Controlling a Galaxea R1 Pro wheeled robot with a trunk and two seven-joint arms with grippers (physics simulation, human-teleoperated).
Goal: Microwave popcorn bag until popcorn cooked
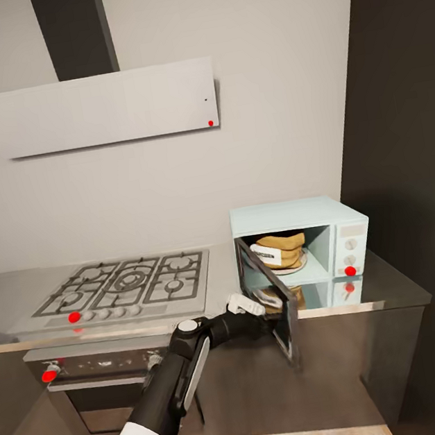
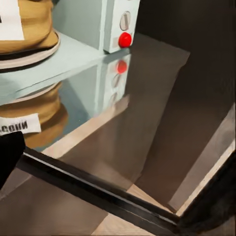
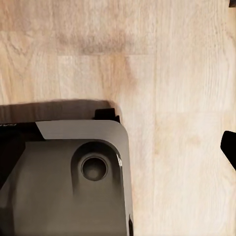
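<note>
The pale mint microwave (image 1: 315,212) stands on the grey countertop (image 1: 397,287) with its dark glass door (image 1: 281,316) swung open toward me. Inside, the tan popcorn bag (image 1: 282,249) sits upright on the round plate, white label facing out. My left gripper (image 1: 260,307) is at the door's free edge, beside its outer face. In the left wrist view the popcorn bag (image 2: 29,29) rests on its plate (image 2: 37,51), and the door's dark edge (image 2: 98,189) runs across between the spread fingers of my left gripper (image 2: 108,187). My right gripper (image 3: 231,73) hangs open over the wooden floor.
A gas cooktop (image 1: 126,284) with a red knob lies left of the microwave, above a built-in oven (image 1: 95,377). A white hood (image 1: 102,109) hangs over it. A tall dark cabinet (image 1: 410,145) closes off the right side. My own dark base (image 3: 64,177) shows below the right arm.
</note>
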